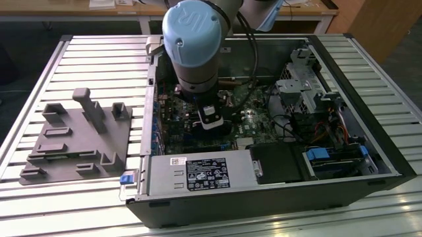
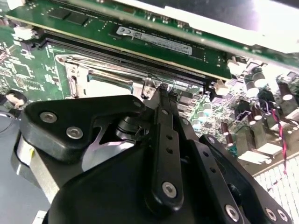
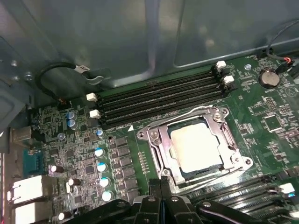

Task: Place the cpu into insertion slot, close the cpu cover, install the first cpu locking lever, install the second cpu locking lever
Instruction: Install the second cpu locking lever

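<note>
On green circuit board, dull silver cpu (image 3: 195, 147) under square metal cpu cover (image 3: 159, 140), jaws clenched.

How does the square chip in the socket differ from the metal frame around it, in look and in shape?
In the first wrist view, the chip is a solid, pale, dull square, while the metal frame is shiny, thin and open in its middle. The chip fills the window; the frame runs around its edges and reaches wider. Both lie flat on the green board, square in outline, just beyond the gripper.
</note>
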`<state>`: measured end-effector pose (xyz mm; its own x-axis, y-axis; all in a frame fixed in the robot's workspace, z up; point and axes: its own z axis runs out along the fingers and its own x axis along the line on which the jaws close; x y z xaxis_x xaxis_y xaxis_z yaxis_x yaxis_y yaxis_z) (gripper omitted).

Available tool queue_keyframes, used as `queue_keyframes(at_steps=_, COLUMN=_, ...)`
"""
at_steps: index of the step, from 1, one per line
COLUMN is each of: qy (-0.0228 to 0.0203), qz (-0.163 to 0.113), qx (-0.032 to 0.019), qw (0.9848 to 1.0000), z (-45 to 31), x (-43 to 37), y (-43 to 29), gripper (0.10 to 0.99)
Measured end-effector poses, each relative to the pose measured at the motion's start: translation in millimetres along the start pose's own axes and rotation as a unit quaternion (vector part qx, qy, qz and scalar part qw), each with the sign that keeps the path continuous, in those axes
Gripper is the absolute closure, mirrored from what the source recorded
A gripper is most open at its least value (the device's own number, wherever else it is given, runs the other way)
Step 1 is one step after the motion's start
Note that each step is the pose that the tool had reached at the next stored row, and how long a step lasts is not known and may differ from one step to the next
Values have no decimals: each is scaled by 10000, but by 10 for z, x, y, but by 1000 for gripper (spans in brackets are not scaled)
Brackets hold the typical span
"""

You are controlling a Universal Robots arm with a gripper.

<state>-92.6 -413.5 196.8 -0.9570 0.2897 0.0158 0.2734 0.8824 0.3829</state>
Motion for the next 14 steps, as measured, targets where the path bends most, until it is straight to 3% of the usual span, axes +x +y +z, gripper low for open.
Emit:
queue_keyframes(at_steps=3, qy=-39, qz=-6, qx=126, qw=9999, z=-36, x=1, y=15, gripper=980)
queue_keyframes(at_steps=7, qy=-117, qz=-3, qx=363, qw=9993, z=-61, x=-8, y=28, gripper=980)
queue_keyframes(at_steps=10, qy=-139, qz=26, qx=394, qw=9991, z=-58, x=-37, y=36, gripper=980)
queue_keyframes(at_steps=14, qy=-149, qz=52, qx=398, qw=9991, z=-46, x=-107, y=66, gripper=980)
